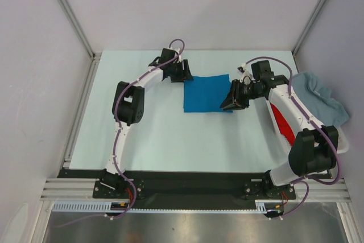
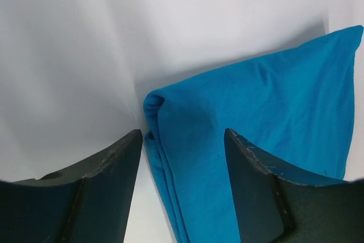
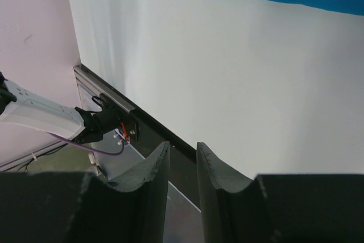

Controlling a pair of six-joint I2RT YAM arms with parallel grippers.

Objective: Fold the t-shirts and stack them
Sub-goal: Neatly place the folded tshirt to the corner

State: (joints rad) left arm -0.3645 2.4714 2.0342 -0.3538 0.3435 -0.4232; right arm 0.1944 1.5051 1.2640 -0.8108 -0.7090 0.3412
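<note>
The left end effector [image 2: 182, 160] is spread wide, low over the tabletop [image 1: 159, 135]. One folded corner of the bright blue t-shirt [image 2: 261, 118] lies between its fingers. The right end effector [image 3: 183, 166] is almost pressed together, with only a thin gap, and it holds nothing. It sits at the right edge of the same shirt.

The blue shirt lies flat in the middle of the tabletop, toward the far side. It is folded into a neat block, a bit longer from left to right than from front to back. Its layers show at the left edge, and the cloth has a few soft creases.

The pale grey-blue t-shirt [image 1: 321, 98] is bunched in a loose heap at the right side. The red t-shirt [image 1: 278, 118] peeks out beside it, partly hidden by the right arm.
</note>
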